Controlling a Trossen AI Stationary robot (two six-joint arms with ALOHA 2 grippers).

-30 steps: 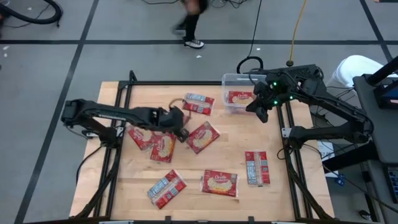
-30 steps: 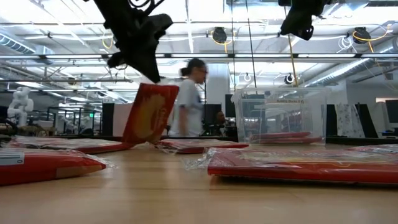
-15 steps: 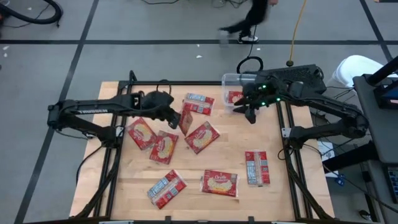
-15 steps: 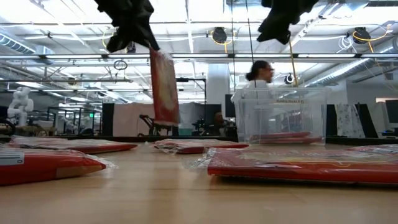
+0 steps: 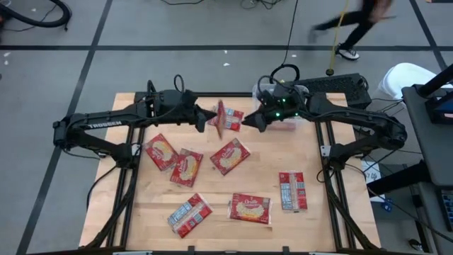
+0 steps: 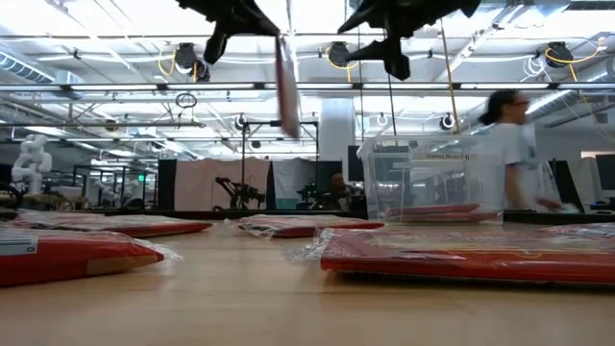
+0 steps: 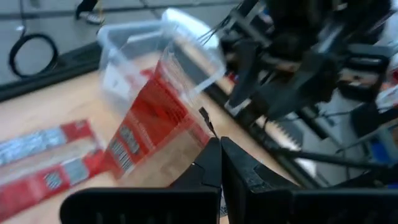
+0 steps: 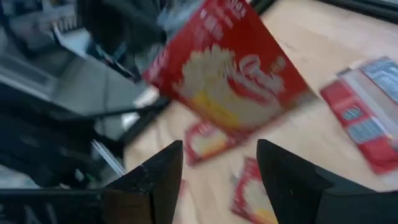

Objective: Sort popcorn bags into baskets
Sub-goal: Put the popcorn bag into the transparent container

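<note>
My left gripper is shut on a red popcorn bag and holds it in the air over the table's far middle. In the low view the bag shows edge-on, hanging below the gripper. My right gripper is open, level with the bag and just to its right. In its wrist view the bag's popcorn picture lies beyond the open fingers. The clear basket stands at the far right with a red bag lying in it. My right arm covers most of the basket from above. My left gripper pinches the bag between its two fingers by one edge. The fingers come nearly level from the table's left. The bag sticks out beyond the fingertips on edge and is lifted clear of the table, its lower end hanging down.
Several more bags lie flat on the wood: one under the held bag, three at mid-left, and others near the front. A person walks behind the table.
My left gripper has risen and swung toward the table's far side, lifting the bag off the table; the bag has turned from face-on to edge-on. My right gripper has moved left from the basket toward the bag, rolled, and opened.
</note>
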